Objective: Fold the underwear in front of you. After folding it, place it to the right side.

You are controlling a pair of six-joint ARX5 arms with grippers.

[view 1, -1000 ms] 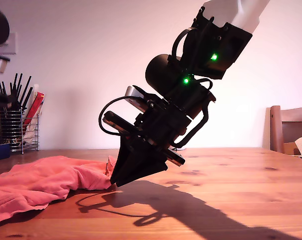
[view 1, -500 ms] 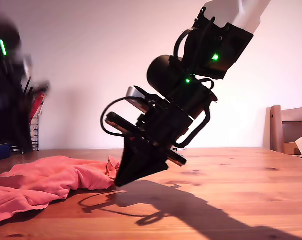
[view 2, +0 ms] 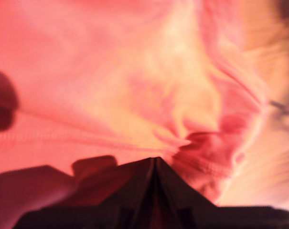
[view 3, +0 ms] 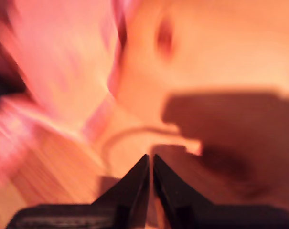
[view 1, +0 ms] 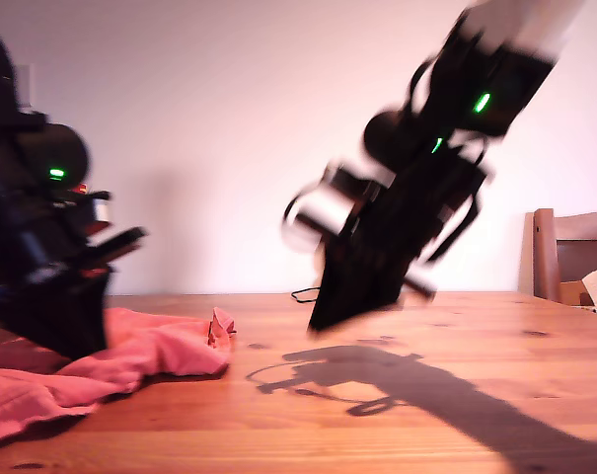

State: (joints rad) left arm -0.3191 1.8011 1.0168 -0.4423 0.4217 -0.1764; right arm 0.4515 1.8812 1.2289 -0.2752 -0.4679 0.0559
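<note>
The underwear [view 1: 101,360] lies rumpled on the desk [view 1: 426,415] at the exterior view's left, not yet folded. Our first gripper [view 2: 154,164] hovers over it, our second gripper [view 3: 150,162] over bare wood, both with jaws closed on nothing.

bare table [view 1: 495,434], chair [view 1: 572,252] beyond

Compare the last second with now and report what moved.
My second end effector lifted off the underwear edge and swung toward the exterior view's right, holding nothing. My first end effector came down onto the cloth at that view's left. The underwear stays crumpled on the table.
</note>
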